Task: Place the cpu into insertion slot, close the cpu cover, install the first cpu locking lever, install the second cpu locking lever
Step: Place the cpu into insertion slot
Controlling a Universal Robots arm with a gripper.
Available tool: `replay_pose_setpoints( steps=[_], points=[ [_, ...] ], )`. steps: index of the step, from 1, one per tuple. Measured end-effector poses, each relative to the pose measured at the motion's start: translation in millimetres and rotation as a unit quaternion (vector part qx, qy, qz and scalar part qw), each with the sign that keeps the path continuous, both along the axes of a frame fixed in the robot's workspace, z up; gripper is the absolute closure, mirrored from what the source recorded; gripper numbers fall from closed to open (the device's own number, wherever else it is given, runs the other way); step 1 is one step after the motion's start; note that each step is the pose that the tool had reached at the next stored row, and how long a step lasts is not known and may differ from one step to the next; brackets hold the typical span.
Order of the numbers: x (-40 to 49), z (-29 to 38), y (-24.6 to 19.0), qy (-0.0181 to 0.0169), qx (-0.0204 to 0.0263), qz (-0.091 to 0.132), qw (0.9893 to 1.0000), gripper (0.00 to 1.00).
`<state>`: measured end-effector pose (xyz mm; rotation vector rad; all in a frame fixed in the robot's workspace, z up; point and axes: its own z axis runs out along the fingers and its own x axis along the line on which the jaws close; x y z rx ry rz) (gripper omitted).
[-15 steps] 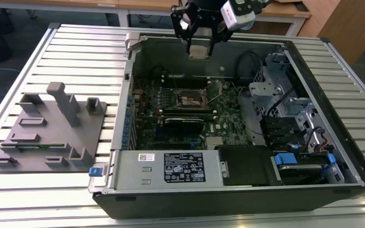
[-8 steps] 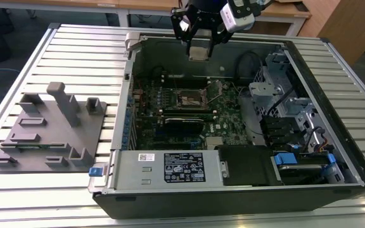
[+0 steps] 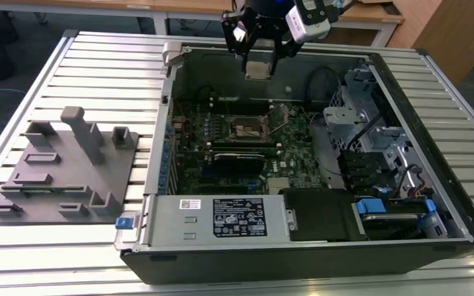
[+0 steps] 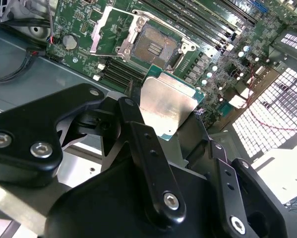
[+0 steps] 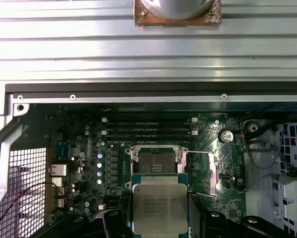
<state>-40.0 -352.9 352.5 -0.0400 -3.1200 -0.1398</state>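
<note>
So at this point my jaws were clamped on the cpu, pinching it by two opposite edges, metal top facing the wrist cameras. My guess is that grip kept the contact side off everything. I had it hanging high over the open computer case, well clear of the board. The insertion slot sat far below the jaws, bare, with its dark centre showing. The cpu cover was flipped up and open just beside the slot, which left the socket free to take the chip. Nothing was seated yet. The case itself sat on the slatted worktop.
</note>
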Motion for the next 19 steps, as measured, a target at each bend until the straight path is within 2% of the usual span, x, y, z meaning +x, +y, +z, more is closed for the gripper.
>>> replay_pose_setpoints(
  steps=[12,19],
  points=[
    [0.0,-6.1,0.0,0.0000,0.0000,0.000,1.0000,0.46],
    [0.0,-7.4,0.0,0.0000,0.0000,0.000,1.0000,0.46]
  ],
)
